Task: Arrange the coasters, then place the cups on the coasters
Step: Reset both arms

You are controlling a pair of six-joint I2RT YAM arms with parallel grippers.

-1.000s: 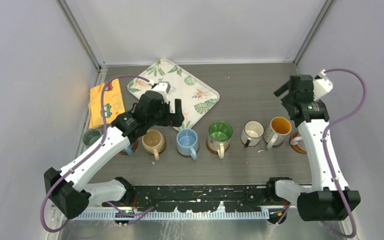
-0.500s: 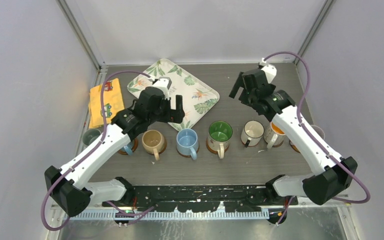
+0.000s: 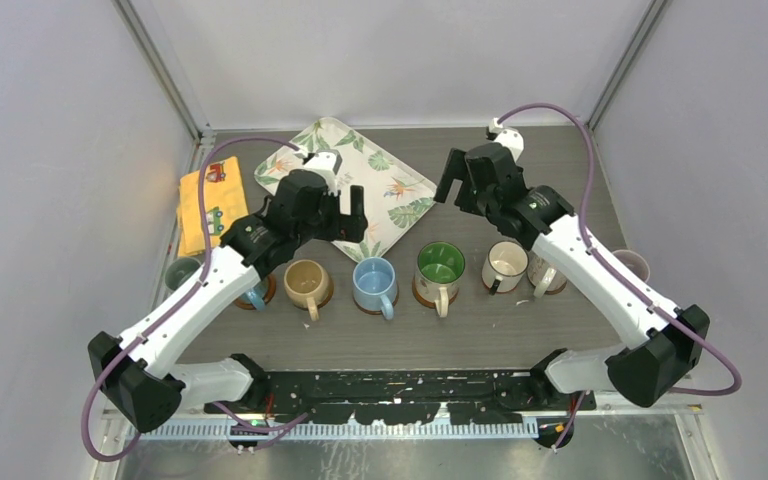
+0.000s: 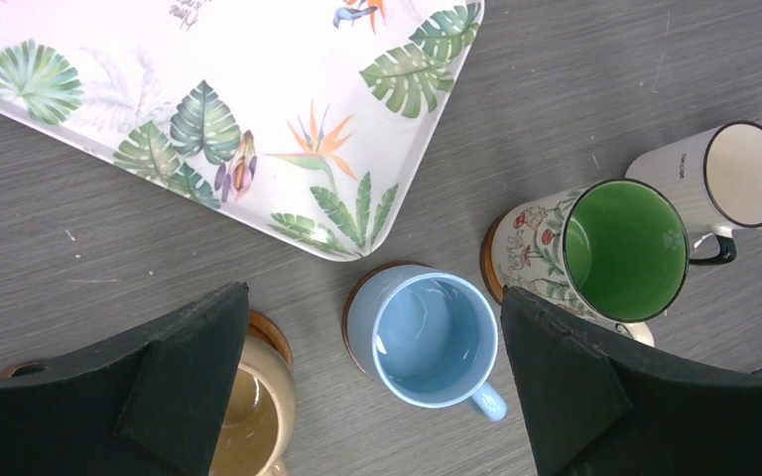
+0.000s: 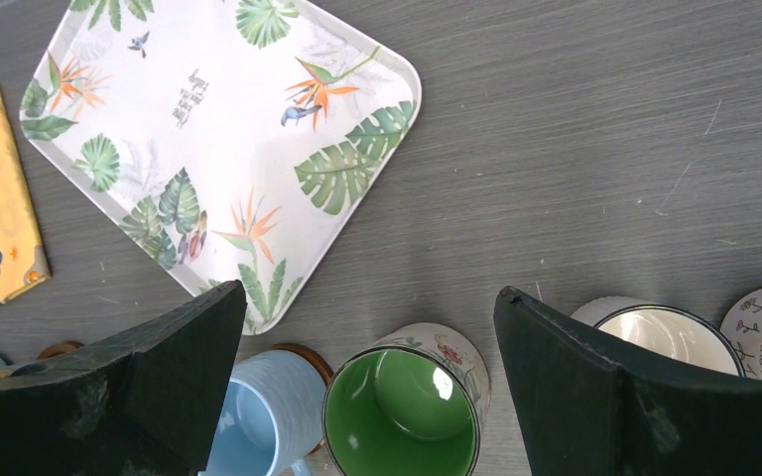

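Several cups stand in a row across the table: grey (image 3: 182,272), tan (image 3: 305,283), light blue (image 3: 373,283), green-inside (image 3: 440,265), cream (image 3: 505,262) and mauve (image 3: 632,264). Brown coasters show under the tan cup (image 4: 270,332), the light blue cup (image 4: 427,337) and the green-inside cup (image 4: 620,248). My left gripper (image 3: 348,218) hangs open above and behind the tan and light blue cups, holding nothing. My right gripper (image 3: 457,185) hangs open behind the green-inside cup (image 5: 402,412), also holding nothing. A patterned cup (image 3: 545,274) is partly hidden by the right arm.
A square leaf-patterned tray (image 3: 400,190) lies at the back centre, between the two grippers. A yellow cloth with cars (image 3: 210,208) lies at the back left. Metal frame posts and white walls close in the table's sides and back.
The right arm has swung from the far right towards the middle, its gripper now behind the green-inside cup. The left gripper has barely shifted. Both stay open.
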